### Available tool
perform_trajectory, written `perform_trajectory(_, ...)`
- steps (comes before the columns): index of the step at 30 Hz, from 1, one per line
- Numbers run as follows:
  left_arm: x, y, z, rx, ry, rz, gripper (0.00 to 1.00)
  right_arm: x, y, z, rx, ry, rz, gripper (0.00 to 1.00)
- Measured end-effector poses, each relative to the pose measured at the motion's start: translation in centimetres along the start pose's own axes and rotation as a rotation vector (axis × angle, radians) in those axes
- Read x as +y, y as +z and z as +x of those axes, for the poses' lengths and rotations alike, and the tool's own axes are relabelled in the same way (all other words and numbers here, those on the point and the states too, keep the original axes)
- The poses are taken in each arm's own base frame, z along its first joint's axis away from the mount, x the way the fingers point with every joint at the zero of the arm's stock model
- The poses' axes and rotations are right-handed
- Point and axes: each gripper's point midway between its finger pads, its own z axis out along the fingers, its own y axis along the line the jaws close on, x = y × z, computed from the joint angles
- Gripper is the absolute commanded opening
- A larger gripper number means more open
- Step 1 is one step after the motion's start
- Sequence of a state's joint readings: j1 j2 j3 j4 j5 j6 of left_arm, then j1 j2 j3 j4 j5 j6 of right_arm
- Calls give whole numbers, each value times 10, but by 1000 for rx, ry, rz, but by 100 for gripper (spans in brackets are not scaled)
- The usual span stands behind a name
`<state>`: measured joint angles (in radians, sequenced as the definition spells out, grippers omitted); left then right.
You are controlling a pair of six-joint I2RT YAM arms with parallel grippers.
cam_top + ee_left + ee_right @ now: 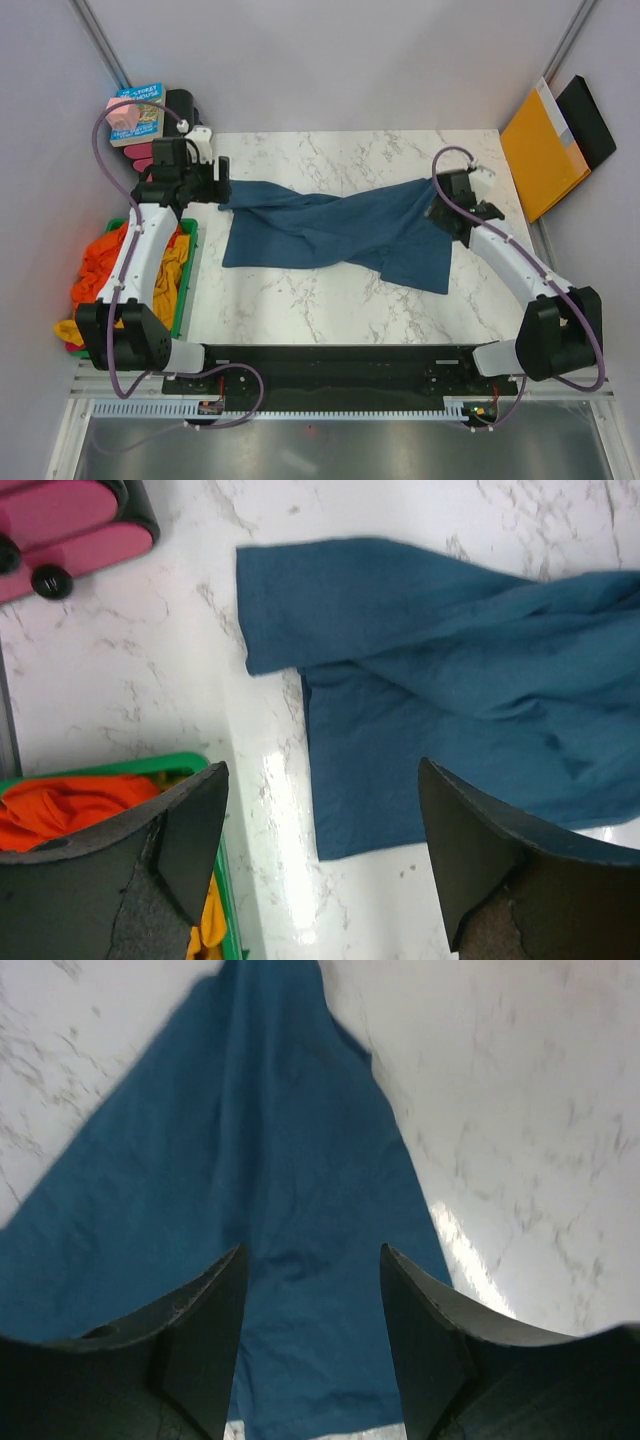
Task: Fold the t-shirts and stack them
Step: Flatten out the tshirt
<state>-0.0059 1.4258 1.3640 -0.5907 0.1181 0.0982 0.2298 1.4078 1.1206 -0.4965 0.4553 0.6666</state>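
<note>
Lying twisted, teal t-shirt [330, 230], long axis left-right, left hand [320, 770] and right hand [312, 1250] wide, empty

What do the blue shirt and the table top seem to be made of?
Blue t-shirt: soft, matte cloth, perhaps knit cotton; it creases and lies in loose folds. Table top: hard, glossy white surface with grey veins, marble or a marble-look laminate; bright glare shows on it.
</note>
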Motion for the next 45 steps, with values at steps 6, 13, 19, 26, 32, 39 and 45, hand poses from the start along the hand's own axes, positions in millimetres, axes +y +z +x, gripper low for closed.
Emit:
perform_trajectory(6, -4, 2, 57, 110, -12, 4, 82, -40, 5, 107, 226, 35, 118, 62)
perform_trajectory(13, -6, 7, 95, 200, -22, 7, 81, -68, 5, 129, 254, 58, 233, 61)
perform_trajectory(19, -7, 7, 106, 230, -25, 10, 80, -97, -5, 148, 275, 53, 310, 61)
perform_trajectory(26, -8, 7, 112, 243, -27, 13, 79, -118, -16, 164, 293, 68, 344, 61)
perform_trajectory(32, -9, 7, 112, 243, -27, 15, 79, -121, -10, 180, 333, 66, 355, 58)
perform_trajectory(39, -9, 7, 119, 261, -29, 16, 78, -104, 3, 176, 290, 120, 293, 20)
perform_trajectory(45, -10, 6, 126, 276, -31, 17, 78, -98, 7, 174, 268, 149, 257, 0)
